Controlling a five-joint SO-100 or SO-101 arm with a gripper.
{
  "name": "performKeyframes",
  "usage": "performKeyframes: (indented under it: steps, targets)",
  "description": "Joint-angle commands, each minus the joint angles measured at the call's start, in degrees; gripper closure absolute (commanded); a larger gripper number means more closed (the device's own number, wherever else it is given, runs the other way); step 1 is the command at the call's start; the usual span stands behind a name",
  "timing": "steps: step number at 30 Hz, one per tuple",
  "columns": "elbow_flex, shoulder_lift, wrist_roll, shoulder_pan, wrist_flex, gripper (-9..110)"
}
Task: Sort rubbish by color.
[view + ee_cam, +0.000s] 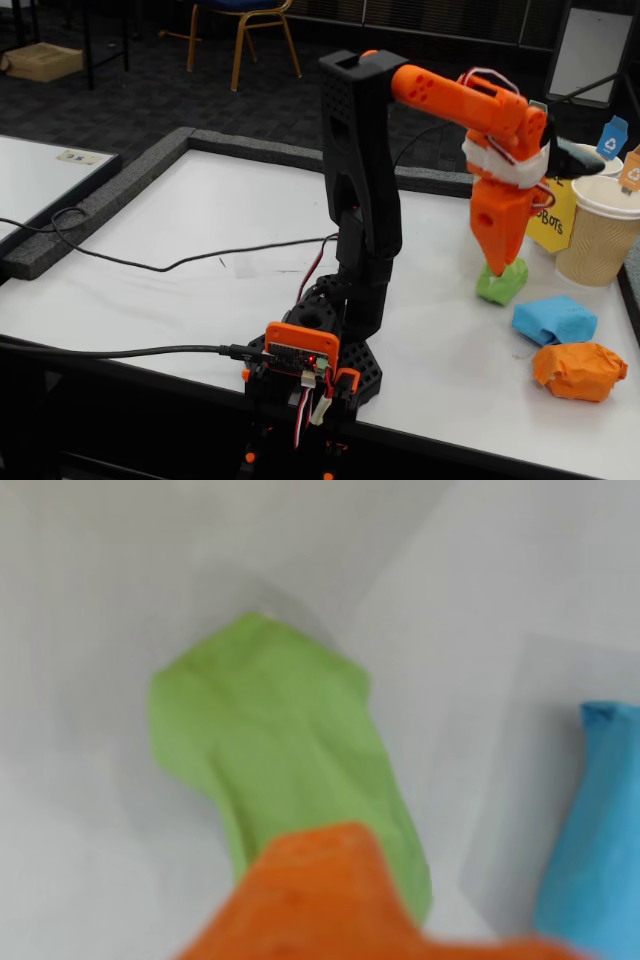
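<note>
A crumpled green paper lump [504,284] lies on the white table at the right. My orange gripper [495,267] points straight down with its jaws drawn together on the lump's top edge. In the wrist view the green lump [280,740] fills the middle and runs under one orange finger [320,905]; the other finger is hidden. A blue paper lump [554,320] lies to the right of the green one and also shows in the wrist view [595,830]. An orange paper lump [579,370] lies nearer the front edge.
Two paper cups [603,232] with small coloured flags stand at the back right beside a yellow sign [552,225]. A black cable [180,262] crosses the table on the left. The arm's base [310,365] sits at the front edge.
</note>
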Motion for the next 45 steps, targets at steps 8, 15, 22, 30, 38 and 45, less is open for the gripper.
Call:
performKeyframes:
  steps: [8,15,22,30,38,45]
  targets:
    - [-20.21,18.81,-0.79,0.88,11.95,101]
    - [-22.50,21.18,-0.79,0.88,16.17,101]
    - [-10.28,20.13,-0.79,0.97,13.45,95]
    - [-6.86,10.72,-0.79,0.97,11.69,84]
    - [-7.29,7.73,-0.18,3.43,3.96,87]
    - [-7.21,7.56,10.63,5.80,1.23,90]
